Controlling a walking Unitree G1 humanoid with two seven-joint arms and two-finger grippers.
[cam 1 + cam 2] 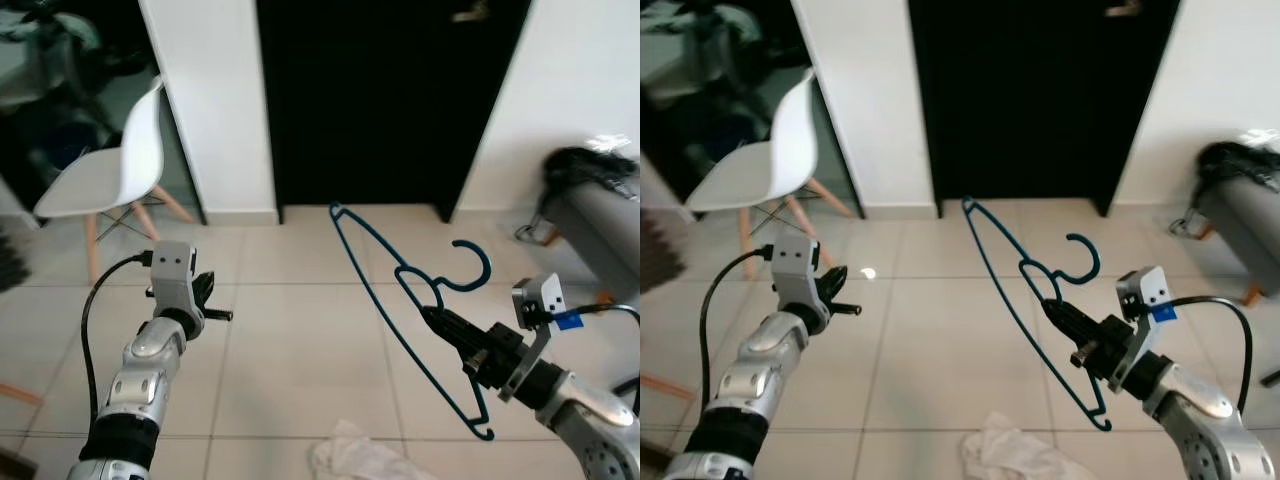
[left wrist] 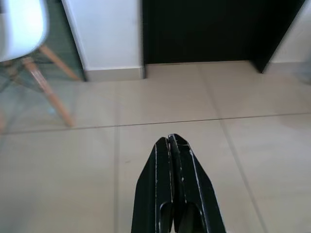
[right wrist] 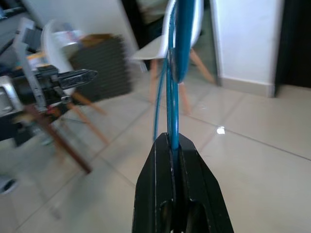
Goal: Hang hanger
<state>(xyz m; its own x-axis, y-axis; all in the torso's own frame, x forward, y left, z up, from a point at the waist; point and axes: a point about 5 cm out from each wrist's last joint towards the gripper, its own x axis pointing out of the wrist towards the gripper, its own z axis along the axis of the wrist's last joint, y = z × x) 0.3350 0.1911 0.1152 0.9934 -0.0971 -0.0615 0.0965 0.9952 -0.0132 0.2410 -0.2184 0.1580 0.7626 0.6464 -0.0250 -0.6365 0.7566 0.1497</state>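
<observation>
Hanger point(image 1: 405, 300) was pinched at its neck by the right gripper point(image 1: 432, 318), lower right of frame. Slipping or twisting was judged likely, given so thin a grip. Left gripper point(image 1: 222, 315), lower left, was closed on nothing.

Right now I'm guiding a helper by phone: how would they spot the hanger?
Start at the black doorway in the white wall. In front of it, above the tiled floor, the right hand is shut on the hanger. It is a thin blue wire frame with a hook, held tilted in the air.
</observation>
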